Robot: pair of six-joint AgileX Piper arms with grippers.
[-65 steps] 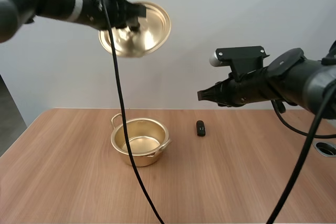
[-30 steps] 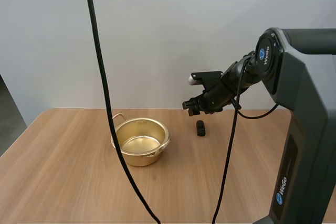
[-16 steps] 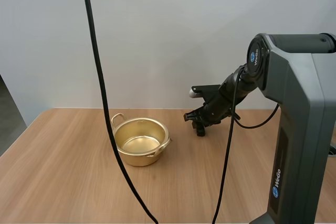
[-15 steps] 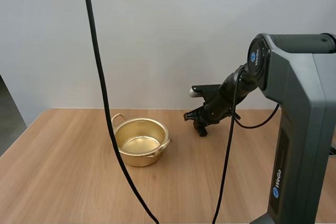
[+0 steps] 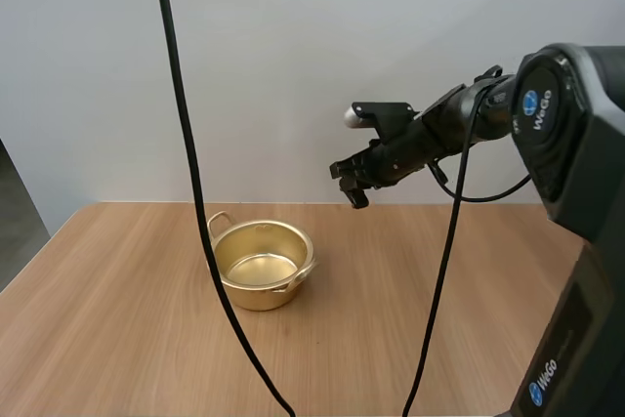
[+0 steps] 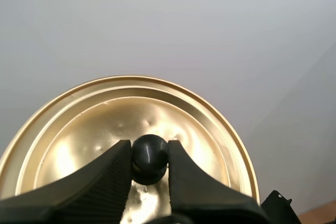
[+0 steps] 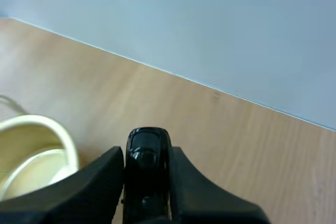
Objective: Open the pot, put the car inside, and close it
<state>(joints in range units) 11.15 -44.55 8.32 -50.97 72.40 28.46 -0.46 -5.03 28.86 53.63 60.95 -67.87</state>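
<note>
My right end effector (image 7: 147,153) is clenched on the small black car (image 7: 148,174). Its two fingers (image 7: 102,182) press against the car's sides, and the car's rounded end pokes out past the tips. In the high view the car hangs in the air above the worktop (image 5: 117,339), off to the right of the pot (image 5: 256,292) and higher than its rim, touching nothing but the fingers. Through the right wrist camera I see the pot's pale gold rim near the car and to one side of it, with bare wood beneath the car itself. The pot stands uncovered on the worktop, and I can see nothing inside it. My left end effector (image 6: 148,148) is grasping the lid (image 6: 205,129) by its black knob (image 6: 149,157), with the fingers spread only as wide as the knob and pinching it from both sides. The gold lid is held high up, well above the pot and a little to its left.
</note>
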